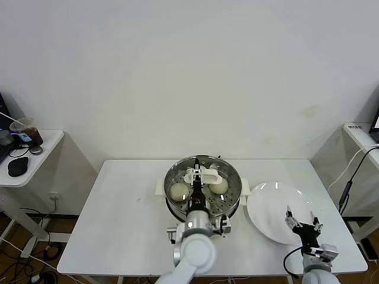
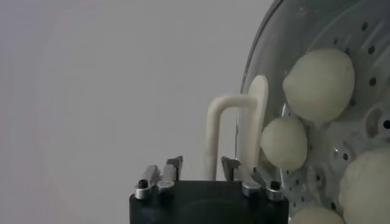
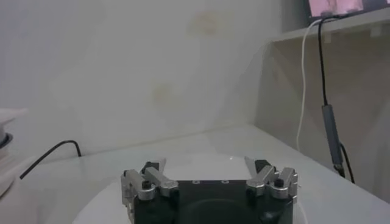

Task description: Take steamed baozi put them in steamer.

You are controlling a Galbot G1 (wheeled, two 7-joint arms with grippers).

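Observation:
The steamer [image 1: 204, 160] stands at the middle of the white table with a glass lid over it. Through the glass, two steamed baozi [image 1: 179, 190] [image 1: 218, 185] show in the head view and several baozi [image 2: 319, 76] in the left wrist view, all on the perforated tray. My left gripper [image 1: 197, 188] [image 2: 203, 167] is at the lid's white handle [image 1: 203, 175] [image 2: 234, 131]. It is open, with a finger on each side of the handle's post and not pressing it. My right gripper [image 1: 302, 223] [image 3: 209, 165] hangs open and empty over the near edge of the plate.
An empty white plate [image 1: 269, 204] lies right of the steamer. A small side table [image 1: 35, 160] at the far left carries a cup and a mouse. A shelf with a hanging cable [image 1: 349, 183] stands at the right.

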